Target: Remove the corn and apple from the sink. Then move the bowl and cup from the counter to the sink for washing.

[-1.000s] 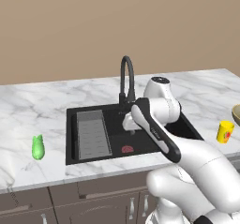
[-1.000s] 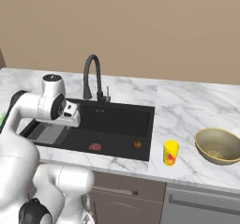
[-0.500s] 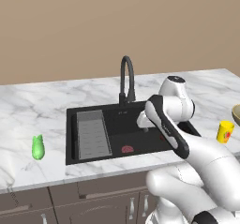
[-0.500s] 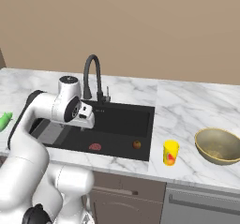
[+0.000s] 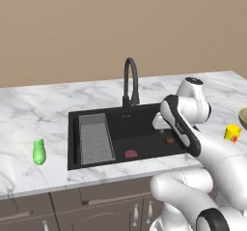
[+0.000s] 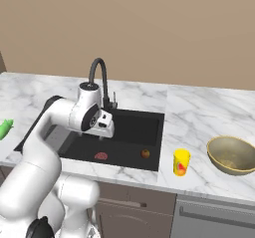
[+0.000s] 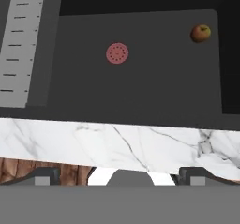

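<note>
Since the earlier pictures the arm has swung from the rack side of the sink [image 5: 120, 119] across the basin toward its other end, so the fingers [image 6: 103, 134] now hang above the front part of the basin, nearer the apple [image 6: 145, 154]; nothing else has shifted. The corn [image 5: 38, 151] lies on the desk [image 5: 38, 109] well apart from the basin, so that half of the clearing looks done; the apple sits on the basin floor near a corner, and I judge it to be the thing being gone for now.

In the hand view the apple [image 7: 200, 33] lies far up and to one side, with the flat reddish drain disc [image 7: 117, 53] nearer the middle, so the hand is not yet lined up over the fruit; it will probably need to travel further along the basin and then drop.

The arm is bent sharply at the elbow, forearm reaching over the desk's front edge, wrist turned so the hand points down and slightly back toward the base. The fingers stand spread as wide as they go and carry nothing; their tips [image 7: 42, 175] are barely seen at the bottom of the hand view, so the exact gap is hard to read there.

The cup [image 6: 181, 162] and the bowl [image 6: 232, 155] wait on the desk beside the sink, near each other, not touching.
</note>
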Robot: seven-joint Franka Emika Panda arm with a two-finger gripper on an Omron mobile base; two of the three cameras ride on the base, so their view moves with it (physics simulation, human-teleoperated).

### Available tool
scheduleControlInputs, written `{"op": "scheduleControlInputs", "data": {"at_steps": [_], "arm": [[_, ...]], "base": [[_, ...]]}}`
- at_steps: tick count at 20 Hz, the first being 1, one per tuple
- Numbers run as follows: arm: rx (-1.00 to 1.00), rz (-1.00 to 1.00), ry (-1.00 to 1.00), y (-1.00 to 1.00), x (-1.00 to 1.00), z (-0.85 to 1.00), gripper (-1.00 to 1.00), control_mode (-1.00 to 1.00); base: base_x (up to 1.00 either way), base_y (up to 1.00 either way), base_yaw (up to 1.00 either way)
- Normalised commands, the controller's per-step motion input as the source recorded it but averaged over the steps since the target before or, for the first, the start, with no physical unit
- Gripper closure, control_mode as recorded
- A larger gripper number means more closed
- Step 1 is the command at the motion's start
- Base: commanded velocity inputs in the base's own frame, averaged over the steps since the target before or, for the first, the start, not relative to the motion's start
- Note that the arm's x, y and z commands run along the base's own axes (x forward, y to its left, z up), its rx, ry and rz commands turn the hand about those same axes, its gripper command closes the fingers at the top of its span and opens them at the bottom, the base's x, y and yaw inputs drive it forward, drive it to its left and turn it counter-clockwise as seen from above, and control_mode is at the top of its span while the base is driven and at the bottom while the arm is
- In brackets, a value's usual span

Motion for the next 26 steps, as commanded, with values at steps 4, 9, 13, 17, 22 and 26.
{"op": "scheduleControlInputs", "data": {"at_steps": [4,9,13,17,22,26], "arm": [[0.00,0.00,-0.04,-0.31,0.18,-0.07,-1.00,-1.00],[0.00,0.00,-0.03,-0.25,0.24,-0.10,-1.00,-1.00],[-0.03,0.00,-0.01,-0.22,0.29,-0.13,-1.00,-1.00],[-0.03,0.06,-0.04,-0.20,0.28,-0.10,-1.00,-1.00],[-0.03,0.21,-0.02,-0.20,0.26,-0.06,-1.00,-1.00],[-0.02,0.30,-0.01,-0.19,0.26,-0.03,-1.00,-1.00]], "base": [[0.00,0.00,0.00],[0.00,0.00,0.00],[0.00,0.00,0.00],[0.00,0.00,0.00],[0.00,0.00,0.00],[0.00,0.00,0.00]]}}
